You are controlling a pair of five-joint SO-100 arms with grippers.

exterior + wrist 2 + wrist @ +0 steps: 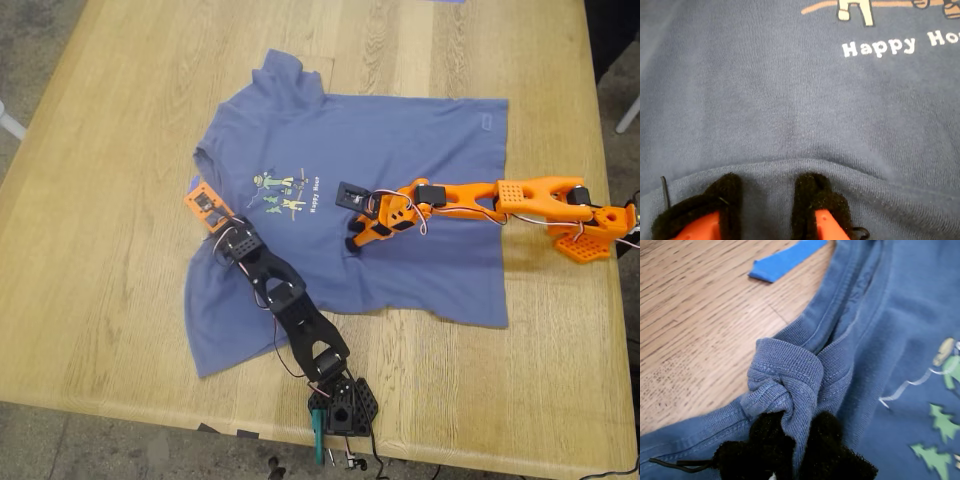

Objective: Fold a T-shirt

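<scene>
The T-shirt [350, 200] lies spread flat on the wooden table [100, 250], print side up, its cartoon chest print [283, 192] my landmark for everything else.

My first gripper [795, 440] sits at the neck opening, just beside the print on the collar side. Its jaws are clamped together on a bunched knuckle of the ribbed collar [785, 375], the cloth gathered into a tight fold between the black pads. I judge that grip is there to let me lift and carry the neck edge over for a fold. On the bare wood past the collar from the print lies a blue tape scrap [787, 259].

My second gripper [767, 200] rests on the shirt on the other side of the print, near the white lettering [879, 48]. Its padded fingers [812, 192] stand apart, pressing a low ridge of fabric up ahead of them; whether any cloth actually lies between them I cannot say from this angle. Pressed down there, it would pin the body of the shirt so the collar pull does not drag the whole garment.
</scene>
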